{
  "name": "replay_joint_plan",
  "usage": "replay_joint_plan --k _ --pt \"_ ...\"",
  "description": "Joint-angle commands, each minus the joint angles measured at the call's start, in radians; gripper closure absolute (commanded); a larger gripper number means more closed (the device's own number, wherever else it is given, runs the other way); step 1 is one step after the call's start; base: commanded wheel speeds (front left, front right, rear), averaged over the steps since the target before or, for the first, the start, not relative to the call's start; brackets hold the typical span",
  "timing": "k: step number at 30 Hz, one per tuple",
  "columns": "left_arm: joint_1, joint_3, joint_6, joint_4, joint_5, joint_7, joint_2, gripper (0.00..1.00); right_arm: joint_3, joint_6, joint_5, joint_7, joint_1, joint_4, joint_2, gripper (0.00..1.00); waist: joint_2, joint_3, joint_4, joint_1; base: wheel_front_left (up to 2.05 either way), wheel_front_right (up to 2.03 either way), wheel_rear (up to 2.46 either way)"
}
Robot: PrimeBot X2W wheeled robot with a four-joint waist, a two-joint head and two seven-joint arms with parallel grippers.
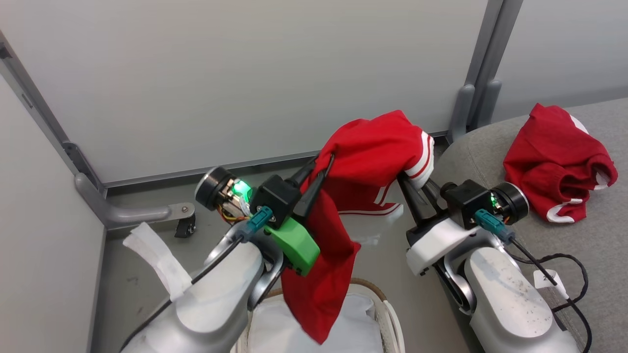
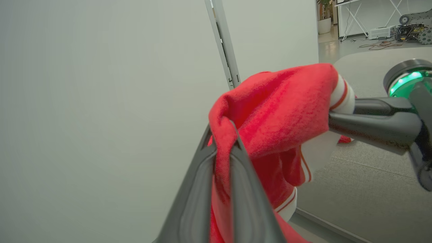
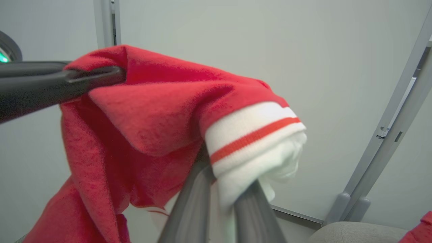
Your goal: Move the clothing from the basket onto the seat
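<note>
Basket below us, 1 red garment hanging over it.
Our left gripper pinches a red fold and our right gripper the striped cuff, arms raised and angled inward; we should swing right together, tail clear of the rim, to the seat.

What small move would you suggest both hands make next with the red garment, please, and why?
Probably swing the red garment rightward over the seat. The left hand and right hand are both shut on it, its tail hangs above the basket, and another garment already lies on the seat.
</note>
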Motion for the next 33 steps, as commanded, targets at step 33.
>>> replay_joint_plan --k 33 --pt "0.386 0.185 -0.020 -0.065 0.059 -0.010 -0.078 0.00 -0.200 -0.001 -0.127 -0.002 0.009 -0.071 -0.004 1.00 0.0000 0.045 -0.122 0.0000 0.00 0.00 0.00"
